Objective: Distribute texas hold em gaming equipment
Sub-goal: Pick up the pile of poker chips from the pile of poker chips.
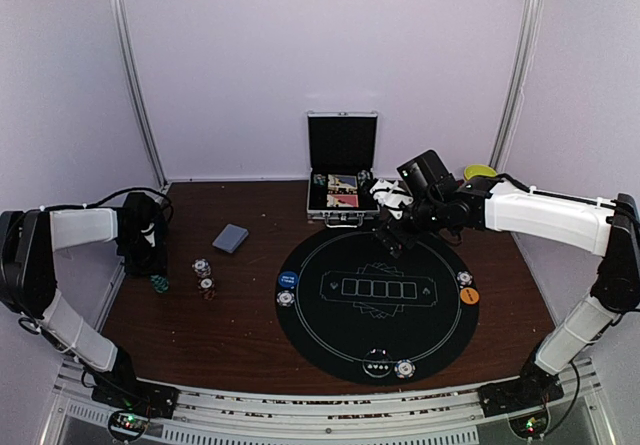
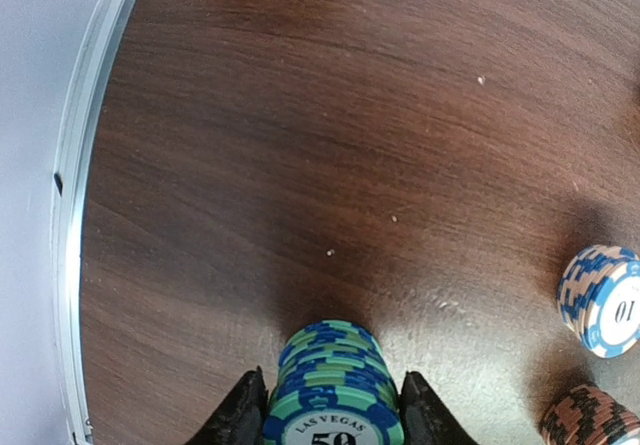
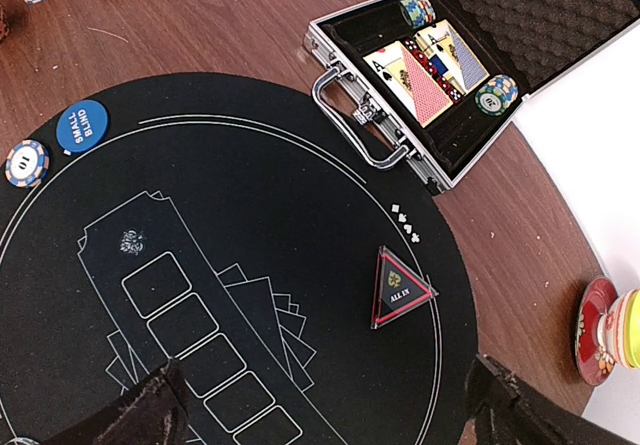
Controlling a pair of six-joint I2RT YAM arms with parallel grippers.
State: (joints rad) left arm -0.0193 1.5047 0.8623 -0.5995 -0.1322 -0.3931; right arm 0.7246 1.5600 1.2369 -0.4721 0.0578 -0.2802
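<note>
A stack of teal and blue chips [image 2: 335, 380] stands on the wooden table at the far left, and my left gripper [image 2: 335, 420] is shut on it, a finger [image 2: 240, 417] against each side. From above, the left gripper [image 1: 155, 263] stands over that stack [image 1: 159, 284]. My right gripper [image 3: 328, 405] hangs open over the far edge of the round black mat [image 3: 300, 195], near a triangular "All In" marker [image 3: 400, 289]. A grey-blue card deck [image 1: 230, 238] lies on the wood. The blue button [image 1: 288, 279] and orange button [image 1: 470, 295] lie on the mat.
A white and blue chip stack [image 2: 600, 300] and a red one [image 2: 590, 420] stand right of the left gripper. The open silver case [image 1: 342, 125] holds cards [image 3: 425, 75] and chips [image 3: 494, 93]. Single chips [image 1: 404, 369] dot the mat's edge. A yellow cup [image 3: 625, 327] stands at the right.
</note>
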